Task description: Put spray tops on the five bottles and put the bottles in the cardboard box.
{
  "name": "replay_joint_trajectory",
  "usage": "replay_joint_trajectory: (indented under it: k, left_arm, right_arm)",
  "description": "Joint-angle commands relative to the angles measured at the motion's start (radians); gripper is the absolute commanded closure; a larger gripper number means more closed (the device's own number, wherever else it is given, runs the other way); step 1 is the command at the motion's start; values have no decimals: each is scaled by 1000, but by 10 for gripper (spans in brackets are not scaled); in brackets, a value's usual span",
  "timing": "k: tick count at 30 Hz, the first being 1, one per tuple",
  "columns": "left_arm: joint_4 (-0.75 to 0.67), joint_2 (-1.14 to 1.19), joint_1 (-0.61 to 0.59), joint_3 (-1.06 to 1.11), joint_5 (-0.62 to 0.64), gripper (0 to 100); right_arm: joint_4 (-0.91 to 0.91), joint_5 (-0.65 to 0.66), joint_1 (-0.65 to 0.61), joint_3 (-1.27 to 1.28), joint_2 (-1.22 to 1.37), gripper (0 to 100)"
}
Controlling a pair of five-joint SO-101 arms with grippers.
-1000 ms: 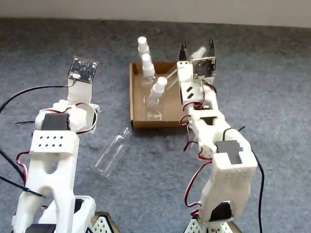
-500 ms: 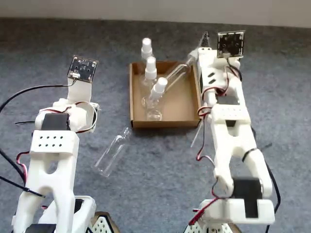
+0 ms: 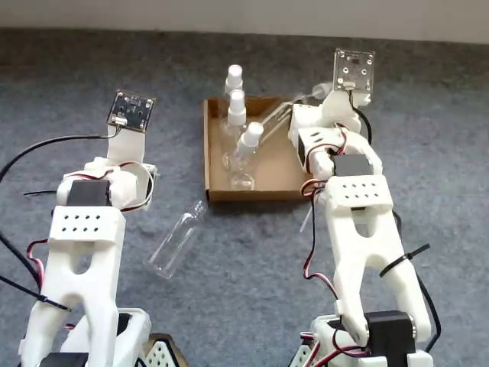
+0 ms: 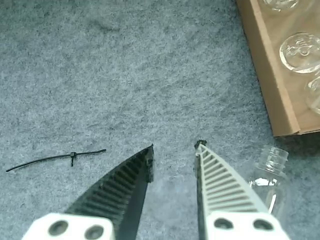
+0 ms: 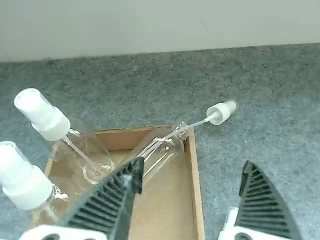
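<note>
Bottle leaning in box, right hand withdrawn

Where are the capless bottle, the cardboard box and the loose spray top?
capless bottle (image 3: 177, 243), high view, mid-body.
cardboard box (image 3: 252, 196), high view, front wall.
loose spray top (image 5: 222, 111), right wrist view, white head.

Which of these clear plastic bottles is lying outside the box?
The capless clear bottle on the grey carpet, near the brown cardboard box; the other four are in it.
</note>
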Motion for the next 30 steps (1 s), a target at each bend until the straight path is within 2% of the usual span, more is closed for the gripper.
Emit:
replay_joint_trajectory:
  k: [1,7,15,22,27,30]
  left_arm:
    - [-18,-1,-10,-4,-5,870]
    - [-18,-1,-10,-4,-5,870]
    - [-20,-1,-8,-4,-5,870]
    - [-20,-1,-10,-4,-5,870]
    - [-20,-1,-10,-4,-5,870]
    - [-20,-1,-28,-10,-8,870]
  right_arm:
    - [2,-57,-19,-19,-33,745]
    - [28,-71,-15,-93,25,745]
    - [306,-71,-41,-97,-154,746]
    - [590,-77,-165,-24,-344,746]
    - [682,-78,-197,68,-507,746]
    - [697,-94,-360,170,-584,746]
